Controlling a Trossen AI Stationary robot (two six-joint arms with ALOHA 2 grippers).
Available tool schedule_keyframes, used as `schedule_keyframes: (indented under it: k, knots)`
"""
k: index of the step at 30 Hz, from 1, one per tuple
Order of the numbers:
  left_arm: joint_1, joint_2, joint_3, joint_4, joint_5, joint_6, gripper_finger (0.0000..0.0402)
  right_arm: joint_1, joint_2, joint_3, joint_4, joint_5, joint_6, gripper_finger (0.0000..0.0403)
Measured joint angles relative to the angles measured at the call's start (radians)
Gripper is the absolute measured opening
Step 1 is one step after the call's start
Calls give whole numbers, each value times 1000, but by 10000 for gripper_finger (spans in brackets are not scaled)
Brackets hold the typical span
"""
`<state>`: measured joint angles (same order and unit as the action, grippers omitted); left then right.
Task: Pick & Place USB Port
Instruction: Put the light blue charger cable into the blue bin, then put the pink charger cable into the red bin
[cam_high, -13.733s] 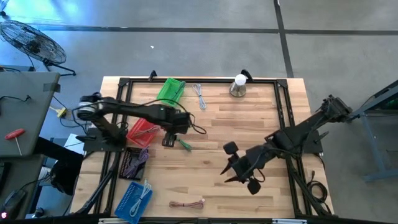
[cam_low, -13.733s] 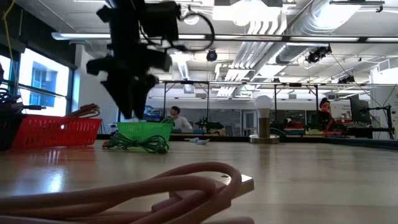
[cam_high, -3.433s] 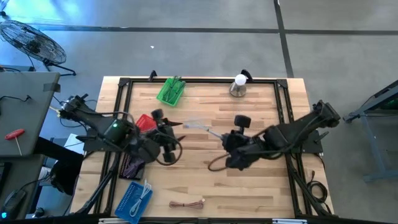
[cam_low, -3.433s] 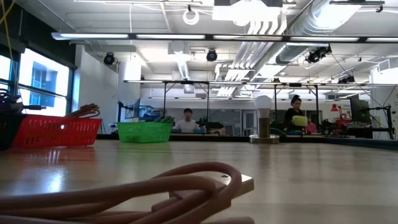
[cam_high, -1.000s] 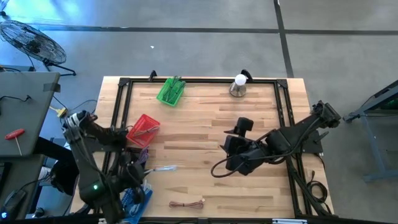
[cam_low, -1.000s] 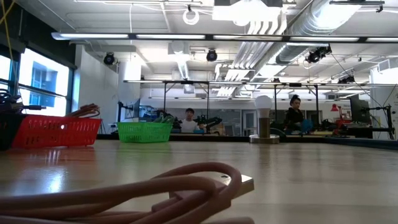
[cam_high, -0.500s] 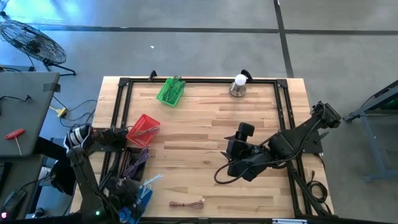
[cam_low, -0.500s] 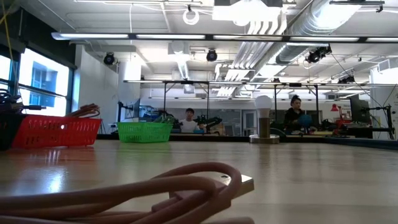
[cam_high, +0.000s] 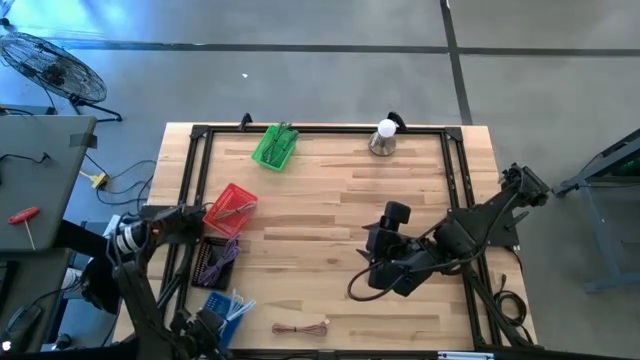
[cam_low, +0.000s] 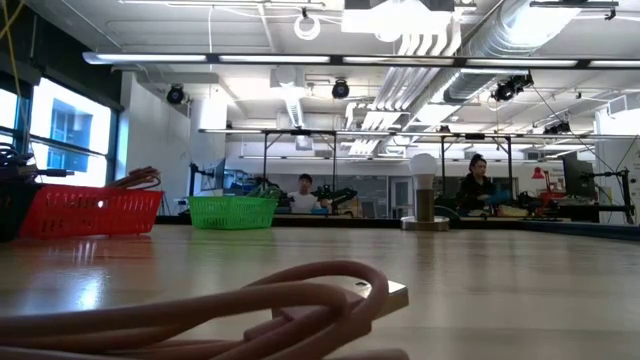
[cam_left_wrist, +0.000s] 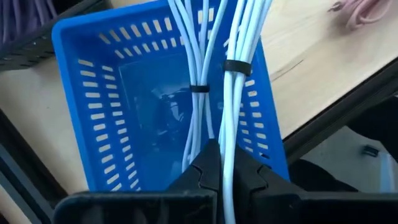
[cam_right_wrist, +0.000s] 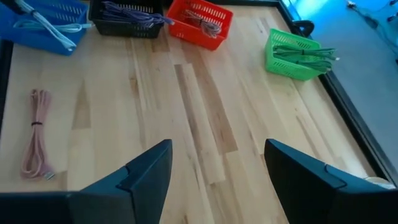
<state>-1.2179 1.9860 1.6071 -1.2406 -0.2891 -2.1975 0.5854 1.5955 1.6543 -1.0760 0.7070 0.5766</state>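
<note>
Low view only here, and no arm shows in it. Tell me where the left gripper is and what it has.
Observer: The left gripper is over the blue basket at the front left corner of the table, shut on a bundle of white cable.
Operator: Say whether that cable is inside the basket.
Observer: It runs over the basket's inside, beside a second white bundle; I cannot tell whether it rests on the bottom.
Operator: Now the right gripper.
Observer: The right gripper is open and empty, above bare table right of centre.
</note>
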Motion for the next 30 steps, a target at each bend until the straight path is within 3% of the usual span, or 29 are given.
schedule_keyframes:
  k: [10, 22, 30]
  knots:
    - [0, 11, 0, 33, 74, -10, 15, 0, 0, 0, 1, -105, 27, 247]
    - [0, 11, 0, 37, 78, -11, 137, 0, 3, 0, 1, -142, 27, 247]
    - [1, 6, 66, -84, -32, 10, 159, 4, 30, 0, 0, -144, 5, 247]
